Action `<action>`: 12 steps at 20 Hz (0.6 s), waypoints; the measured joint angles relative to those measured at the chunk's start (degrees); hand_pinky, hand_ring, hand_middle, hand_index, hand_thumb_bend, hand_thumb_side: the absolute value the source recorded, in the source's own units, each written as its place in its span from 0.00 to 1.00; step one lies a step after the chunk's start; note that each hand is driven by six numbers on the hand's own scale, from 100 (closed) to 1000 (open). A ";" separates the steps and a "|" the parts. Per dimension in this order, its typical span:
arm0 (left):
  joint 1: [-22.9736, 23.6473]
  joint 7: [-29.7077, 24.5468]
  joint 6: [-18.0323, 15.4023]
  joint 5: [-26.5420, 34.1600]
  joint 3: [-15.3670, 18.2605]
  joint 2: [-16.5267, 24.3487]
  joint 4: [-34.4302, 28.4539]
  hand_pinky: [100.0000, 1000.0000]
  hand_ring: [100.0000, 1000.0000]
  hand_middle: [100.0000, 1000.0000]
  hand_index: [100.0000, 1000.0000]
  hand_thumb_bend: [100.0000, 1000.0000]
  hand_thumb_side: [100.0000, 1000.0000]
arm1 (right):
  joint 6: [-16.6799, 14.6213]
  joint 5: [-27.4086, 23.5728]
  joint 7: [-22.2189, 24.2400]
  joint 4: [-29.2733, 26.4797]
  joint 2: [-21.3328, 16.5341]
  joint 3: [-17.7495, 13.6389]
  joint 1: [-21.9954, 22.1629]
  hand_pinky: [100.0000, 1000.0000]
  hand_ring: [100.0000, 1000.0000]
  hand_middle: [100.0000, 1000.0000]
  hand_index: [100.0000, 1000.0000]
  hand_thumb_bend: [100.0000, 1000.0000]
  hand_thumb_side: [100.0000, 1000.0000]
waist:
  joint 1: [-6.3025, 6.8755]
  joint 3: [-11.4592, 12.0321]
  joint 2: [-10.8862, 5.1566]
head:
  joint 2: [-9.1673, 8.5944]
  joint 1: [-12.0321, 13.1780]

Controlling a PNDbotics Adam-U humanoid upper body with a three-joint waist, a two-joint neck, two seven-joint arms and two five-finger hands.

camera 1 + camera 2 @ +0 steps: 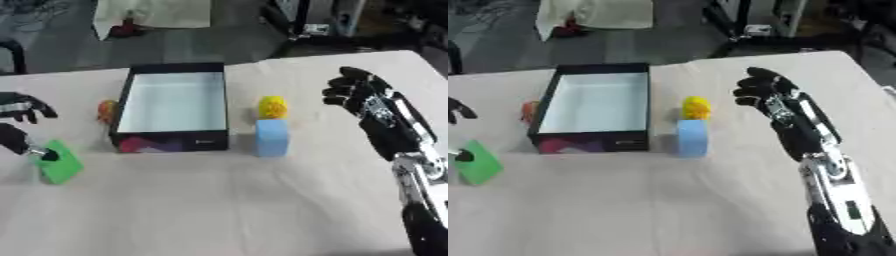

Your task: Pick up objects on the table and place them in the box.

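Note:
A black box (pixel 219 107) with a white, bare inside stands open at the table's middle. Against its left wall lies a small orange object (pixel 107 111). Just right of the box sits a yellow ball-like object (pixel 273 106), and a light blue block (pixel 271 138) stands right in front of it. A green block (pixel 61 165) lies tilted at the left. My left hand (pixel 24 107) shows at the left edge, fingers relaxed above the block, thumb tip (pixel 42 153) over the block's top edge. My right hand (pixel 767 95) hovers open, right of the yellow object and apart from it.
A pale cloth covers the table (pixel 227 205). Beyond its far edge (pixel 289 57) are a dark floor, a white sheet and machine legs. The table's right edge runs close behind my right arm.

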 measured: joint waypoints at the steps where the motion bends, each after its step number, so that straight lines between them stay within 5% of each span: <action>1: 0.00 -1.72 0.79 0.54 0.06 0.23 -0.79 0.76 0.72 0.78 0.88 0.61 0.43 | 0.00 0.00 0.00 0.00 -0.03 0.00 0.00 0.75 0.73 0.67 0.83 0.00 0.52 | 0.00 0.00 0.00 | 0.00 0.00; 12: 2.61 -4.90 4.98 -3.57 1.04 0.82 0.01 0.77 0.75 0.82 0.89 0.54 0.43 | 0.02 0.00 -0.01 0.01 -0.11 -0.02 -0.03 0.75 0.73 0.68 0.83 0.00 0.52 | 0.00 -0.22 0.00 | 0.00 -0.24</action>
